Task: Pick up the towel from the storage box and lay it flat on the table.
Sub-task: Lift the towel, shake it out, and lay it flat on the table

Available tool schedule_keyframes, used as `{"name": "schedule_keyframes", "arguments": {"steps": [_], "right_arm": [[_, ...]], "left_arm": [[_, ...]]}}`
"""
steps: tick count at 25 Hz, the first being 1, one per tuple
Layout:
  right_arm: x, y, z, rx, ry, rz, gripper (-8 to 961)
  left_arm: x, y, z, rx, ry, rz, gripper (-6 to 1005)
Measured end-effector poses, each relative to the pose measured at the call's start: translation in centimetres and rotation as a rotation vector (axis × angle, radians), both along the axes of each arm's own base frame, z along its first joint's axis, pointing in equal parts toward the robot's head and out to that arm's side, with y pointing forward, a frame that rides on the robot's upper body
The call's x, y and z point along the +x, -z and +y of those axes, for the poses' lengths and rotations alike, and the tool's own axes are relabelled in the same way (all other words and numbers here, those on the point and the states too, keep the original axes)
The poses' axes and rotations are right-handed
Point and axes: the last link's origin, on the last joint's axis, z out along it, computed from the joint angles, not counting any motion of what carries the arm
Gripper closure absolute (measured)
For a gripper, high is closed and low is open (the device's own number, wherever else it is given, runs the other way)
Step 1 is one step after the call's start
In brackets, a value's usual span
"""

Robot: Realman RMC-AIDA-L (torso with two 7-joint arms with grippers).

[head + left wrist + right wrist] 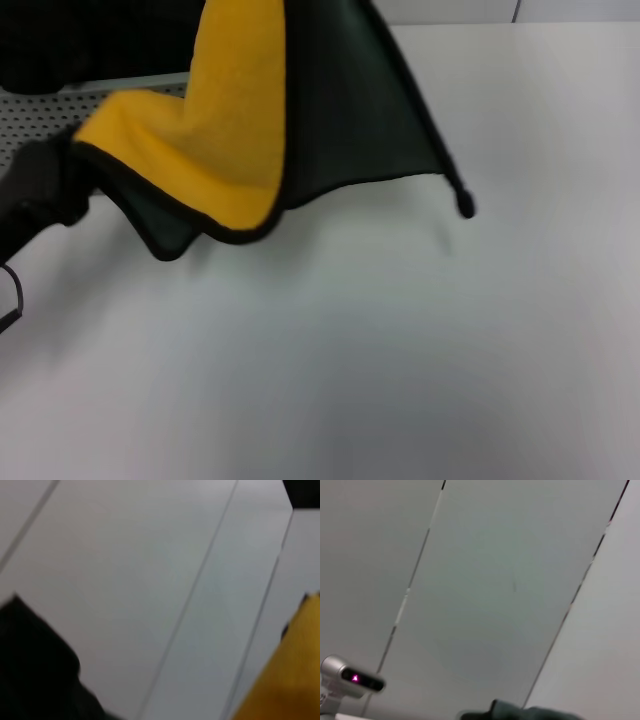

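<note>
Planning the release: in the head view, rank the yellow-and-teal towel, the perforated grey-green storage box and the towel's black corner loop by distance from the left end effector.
From the left end effector, at the left edge:
1. Yellow-and-teal towel, meeting it.
2. Perforated grey-green storage box, just behind.
3. Black corner loop, far right.

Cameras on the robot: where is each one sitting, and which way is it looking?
Head view: on the robot's head, looking down at the white table, the lifted towel and the storage box; a dark arm part shows at the left edge.
Left wrist view: on the left arm, facing pale panels; the towel's yellow face fills one corner.
Right wrist view: on the right arm, facing pale panels; a dark green cloth edge shows.
Shared: the head and left wrist views both show the towel.
</note>
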Motion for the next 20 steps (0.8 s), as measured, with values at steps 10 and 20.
{"name": "schedule_keyframes", "arguments": {"steps": [10,20], "right_arm": [[-2.8,0.4,0.2,-0.018,-0.018,0.052,945],[-5.6,2.1,2.1,-0.043,0.035,0.071,945]], "left_arm": [[0.8,2.9,1.4,-0.163,0.051,0.183,876],[0.4,4.3,-0.7,0.375,0.078,0.307,568]]}}
